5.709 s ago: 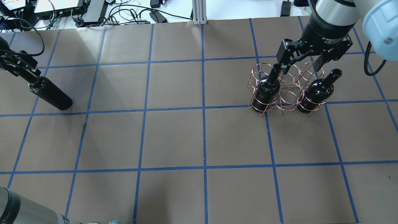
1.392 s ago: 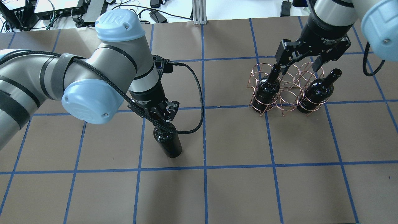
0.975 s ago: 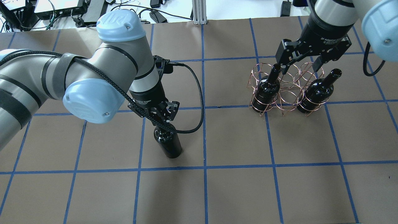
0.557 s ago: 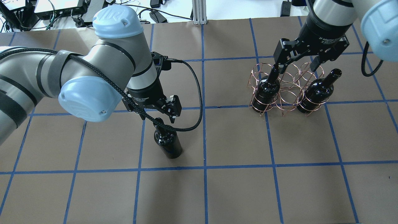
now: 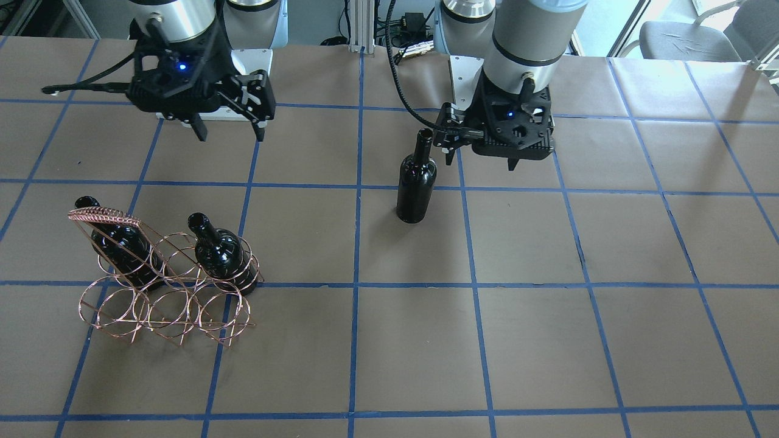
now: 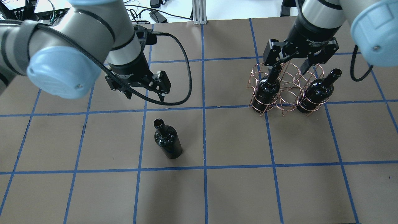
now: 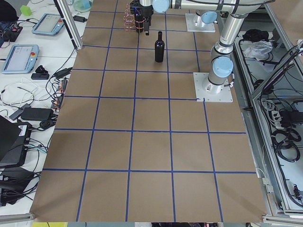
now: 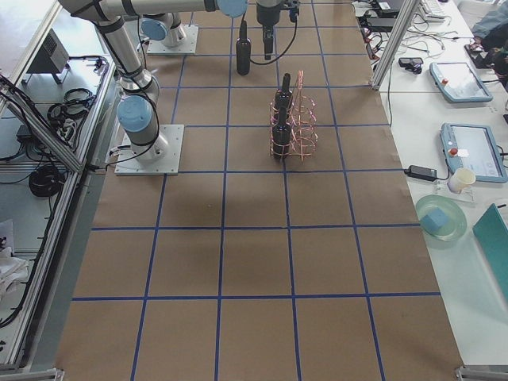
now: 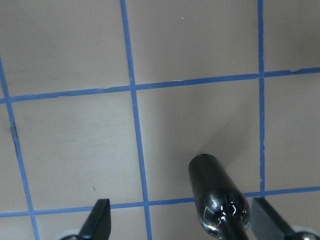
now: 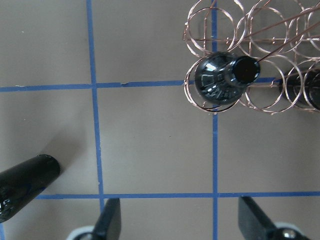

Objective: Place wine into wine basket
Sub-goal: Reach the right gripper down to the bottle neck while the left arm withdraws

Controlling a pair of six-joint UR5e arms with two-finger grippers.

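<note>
A near-black wine bottle [image 6: 168, 143] stands upright and free near the table's middle, also in the front view [image 5: 417, 182]. My left gripper [image 6: 145, 98] is open and empty, raised above and beside the bottle's neck [image 5: 482, 161]. The left wrist view shows the bottle [image 9: 217, 200] between its fingers [image 9: 97, 220]. The copper wire wine basket [image 6: 287, 88] holds two more bottles [image 6: 267, 88] [image 6: 317, 91]. My right gripper [image 6: 289, 67] is open and empty above the basket [image 5: 164, 286].
The brown table paper carries a blue tape grid [image 6: 203, 109]. Cables and electronics [image 6: 93, 9] lie past the far edge. A metal post [image 6: 199, 12] stands at the far middle. The free bottle also shows in the right wrist view [image 10: 25, 185].
My left gripper brought the bottle from the far left to the middle, then opened, let go and lifted away. The bottle stays standing. The right gripper shifted slightly.
</note>
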